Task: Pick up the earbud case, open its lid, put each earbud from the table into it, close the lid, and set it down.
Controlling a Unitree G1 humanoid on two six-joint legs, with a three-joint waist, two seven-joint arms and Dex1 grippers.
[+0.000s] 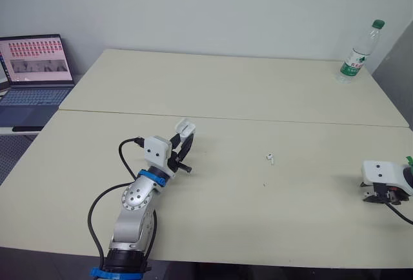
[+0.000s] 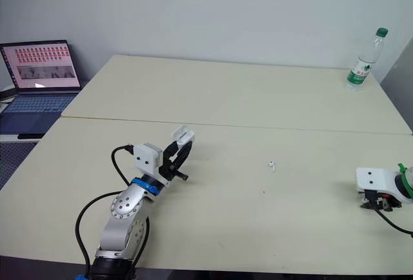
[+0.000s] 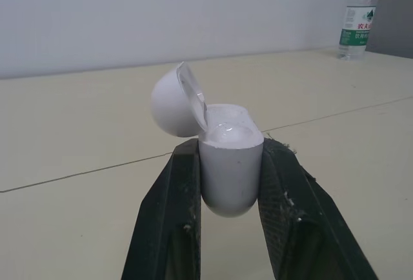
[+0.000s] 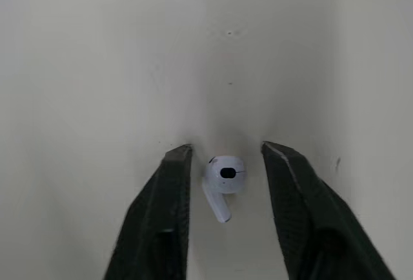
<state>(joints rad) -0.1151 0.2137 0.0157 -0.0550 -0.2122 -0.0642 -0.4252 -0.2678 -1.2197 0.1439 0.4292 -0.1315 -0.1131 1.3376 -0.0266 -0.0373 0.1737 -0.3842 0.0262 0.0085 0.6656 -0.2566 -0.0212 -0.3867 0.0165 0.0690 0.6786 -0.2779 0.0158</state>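
**B:** What's nearest?
**A:** Left claw is gripping the earbud case by its lower body. Its fingers are pressing on both sides and holding the case upright above the bench, left of centre. The lid is standing open, tipped back to one side.
**B:** Anything sitting inside?
**A:** Can't tell. The wrist view is looking at it side-on, so the top of the body is only showing a glossy white surface. The case is looking plain white with a rounded bottom.
**B:** Right side?
**A:** Right claw is sitting down at the bench's right edge, partly cut off in the head views, with the wrist housing only partly hiding its fingers there. Its wrist view is showing the fingers spread partway, straddling an earbud lying on the bench. There's a gap on both sides and it's gripping nothing.
**B:** The other one?
**A:** Second earbud is lying near bench centre, well apart from both claws. It's too small to read which way it's facing.
**B:** Far end?
**A:** Bottle is standing upright at the far right corner, label unreadable. Laptop is sitting open off the bench to the far left, with its left side cut off.
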